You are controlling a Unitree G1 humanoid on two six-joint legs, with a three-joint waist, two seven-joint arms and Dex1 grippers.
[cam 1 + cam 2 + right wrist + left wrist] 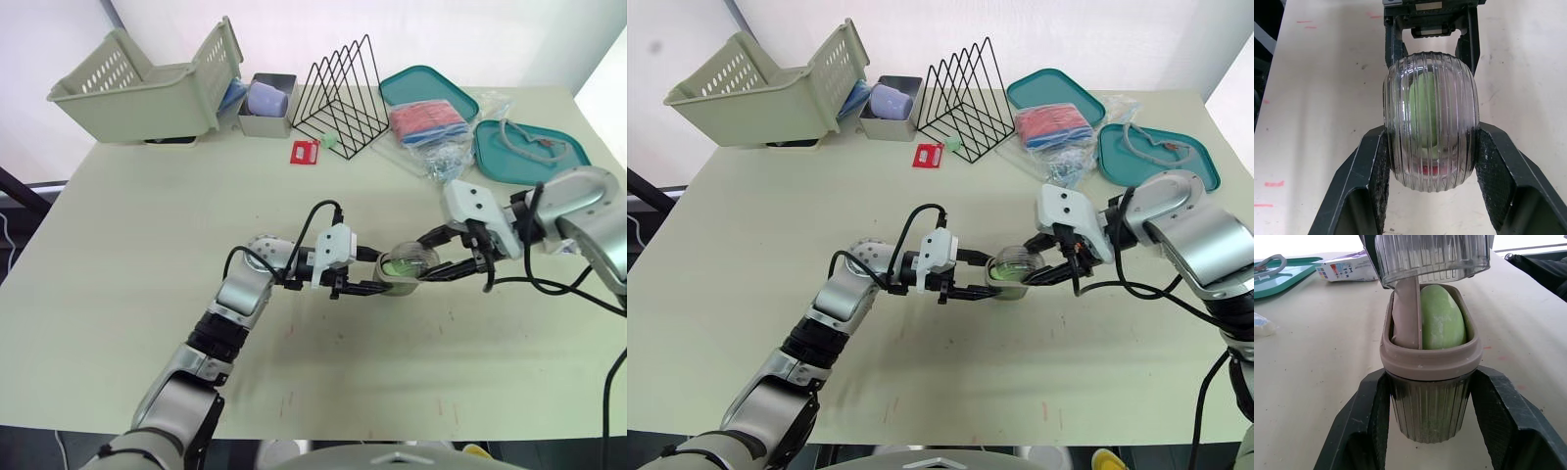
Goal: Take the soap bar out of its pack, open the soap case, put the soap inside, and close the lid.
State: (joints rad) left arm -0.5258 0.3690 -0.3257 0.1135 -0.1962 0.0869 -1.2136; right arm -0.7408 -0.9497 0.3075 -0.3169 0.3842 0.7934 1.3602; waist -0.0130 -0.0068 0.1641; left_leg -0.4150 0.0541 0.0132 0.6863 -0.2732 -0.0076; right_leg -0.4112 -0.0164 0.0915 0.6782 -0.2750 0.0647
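Pale table [147, 294], cluttered along the far edge. Toward the near middle is the soap case base [1430, 406], dark and ribbed with a brown rim, opening upward. My left gripper [382, 274] clamps it, one finger on each side. The clear ribbed lid [1430, 122] sits just over the opening, still raised and pinched in my right gripper [423, 259]. The green soap bar [1442, 318] lies inside the base.

L gripper [1430, 378] grips case [1430, 413], soap [1443, 318] inside.
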